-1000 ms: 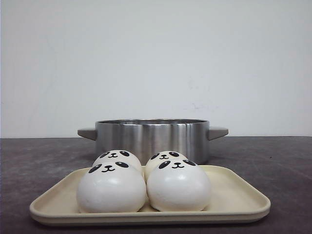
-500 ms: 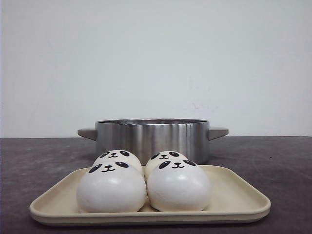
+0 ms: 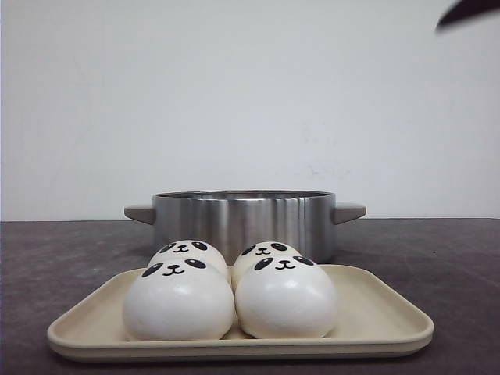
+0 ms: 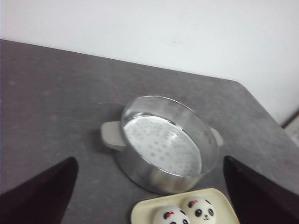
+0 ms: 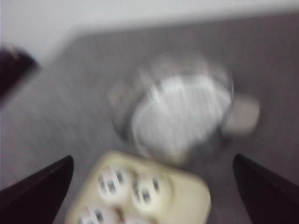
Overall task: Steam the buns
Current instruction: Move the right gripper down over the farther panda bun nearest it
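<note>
Four white panda-faced buns sit together on a cream tray (image 3: pixel 375 320) in the front view: front left (image 3: pixel 178 303), front right (image 3: pixel 286 298), back left (image 3: pixel 186 251), back right (image 3: pixel 266 251). A steel steamer pot (image 3: pixel 244 221) with a perforated floor stands behind the tray. My left gripper (image 4: pixel 150 161) is open and empty, high above the pot (image 4: pixel 163 144), with two buns (image 4: pixel 201 210) below. My right gripper (image 5: pixel 153 157) is open and empty, high above the buns (image 5: pixel 114 182); its view is blurred.
The dark grey tabletop (image 3: pixel 437 250) ends at a white wall behind. A dark part of an arm (image 3: pixel 467 12) shows in the front view's top right corner. The pot has grey handles (image 3: pixel 349 212) on both sides.
A dark part of an arm has come into the top right corner of the front view. The buns, tray and pot have not moved.
</note>
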You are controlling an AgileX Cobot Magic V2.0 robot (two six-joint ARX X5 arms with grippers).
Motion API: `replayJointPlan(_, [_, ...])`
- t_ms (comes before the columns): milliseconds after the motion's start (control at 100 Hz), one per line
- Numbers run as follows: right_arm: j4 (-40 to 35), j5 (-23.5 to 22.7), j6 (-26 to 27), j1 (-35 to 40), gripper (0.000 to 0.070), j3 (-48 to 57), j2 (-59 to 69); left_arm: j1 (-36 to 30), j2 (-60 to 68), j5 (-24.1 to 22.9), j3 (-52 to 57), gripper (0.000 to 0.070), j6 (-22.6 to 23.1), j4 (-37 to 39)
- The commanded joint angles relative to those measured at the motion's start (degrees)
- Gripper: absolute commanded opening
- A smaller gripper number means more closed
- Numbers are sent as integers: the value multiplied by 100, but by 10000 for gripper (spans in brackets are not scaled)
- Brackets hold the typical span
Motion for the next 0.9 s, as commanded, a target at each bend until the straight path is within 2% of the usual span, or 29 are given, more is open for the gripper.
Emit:
replayJointPlan(0, [-295, 354, 114, 542, 700, 289, 479, -144, 35, 11, 63, 608, 81, 66])
replayJointPlan(80, [-697, 560, 308, 984, 700, 551, 1108, -308, 33, 11, 63, 607, 83, 61])
replayJointPlan(260, [-1119, 599, 623, 1451, 700, 1008, 2398, -608, 31, -11, 63, 608, 81, 57])
replayJointPlan(300, [-1110, 599, 651, 1491, 618, 1064, 2649, -671, 31, -13, 63, 608, 81, 59])
replayJointPlan(380, [-1014, 605, 647, 1510, 526, 1108, 3064, -787, 31, -11, 63, 608, 81, 57])
replayJointPlan(630, [-422, 785, 647, 1488, 525, 1115, 4227, -1064, 31, -11, 63, 608, 81, 44])
replayJointPlan(890, [160, 769, 855, 1480, 526, 1117, 4629, -1189, 33, -39, 63, 607, 101, -101])
